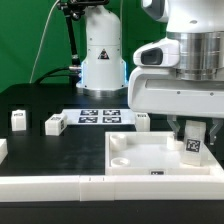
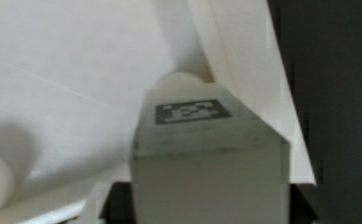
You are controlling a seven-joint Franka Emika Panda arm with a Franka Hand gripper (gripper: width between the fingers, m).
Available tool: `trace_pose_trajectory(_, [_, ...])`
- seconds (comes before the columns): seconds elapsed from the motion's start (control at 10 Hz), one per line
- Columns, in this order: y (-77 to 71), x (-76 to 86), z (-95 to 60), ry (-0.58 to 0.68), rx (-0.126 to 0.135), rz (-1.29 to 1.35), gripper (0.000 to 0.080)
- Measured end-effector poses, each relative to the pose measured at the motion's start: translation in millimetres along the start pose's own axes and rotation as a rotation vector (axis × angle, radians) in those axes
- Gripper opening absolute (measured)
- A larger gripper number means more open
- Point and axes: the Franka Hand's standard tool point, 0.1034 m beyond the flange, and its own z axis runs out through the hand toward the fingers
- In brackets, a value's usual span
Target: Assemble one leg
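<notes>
My gripper (image 1: 191,133) is shut on a white leg (image 1: 192,146) with a black-and-white tag on its face. It holds the leg upright over the front right corner of the large white tray (image 1: 130,160), on the exterior view's right. In the wrist view the leg (image 2: 204,140) fills the middle, clamped between my two dark fingers (image 2: 114,200), with the tray's white wall (image 2: 71,60) close behind it. Whether the leg's lower end touches the tray is hidden.
Two more white legs (image 1: 17,120) (image 1: 54,124) stand on the black table at the exterior view's left, and a third (image 1: 143,122) stands behind the tray. The marker board (image 1: 98,116) lies at the back middle. A white rail (image 1: 60,185) runs along the front edge.
</notes>
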Motion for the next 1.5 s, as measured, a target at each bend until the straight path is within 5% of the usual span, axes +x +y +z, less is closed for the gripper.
trace_pose_trajectory(0.3, [5.3, 0.8, 1.2, 0.002, 0.014, 0.463, 0.0299])
trace_pose_trajectory(0.6, [5.8, 0.9, 1.1, -0.01, 0.011, 0.629, 0.0299])
trace_pose_trajectory(0.7, [4.4, 0.0, 1.4, -0.014, 0.016, 0.66, 0.0375])
trace_pose_trajectory(0.8, [4.1, -0.3, 1.6, -0.014, 0.016, 0.638, 0.0511])
trace_pose_trajectory(0.9, [4.5, -0.1, 1.8, -0.014, 0.015, 0.586, 0.0511])
trace_pose_trajectory(1.0, [6.4, 1.3, 1.7, -0.018, 0.013, 0.514, 0.062])
trace_pose_trajectory(1.5, [-2.4, -2.5, 2.4, 0.002, 0.011, -0.063, 0.0649])
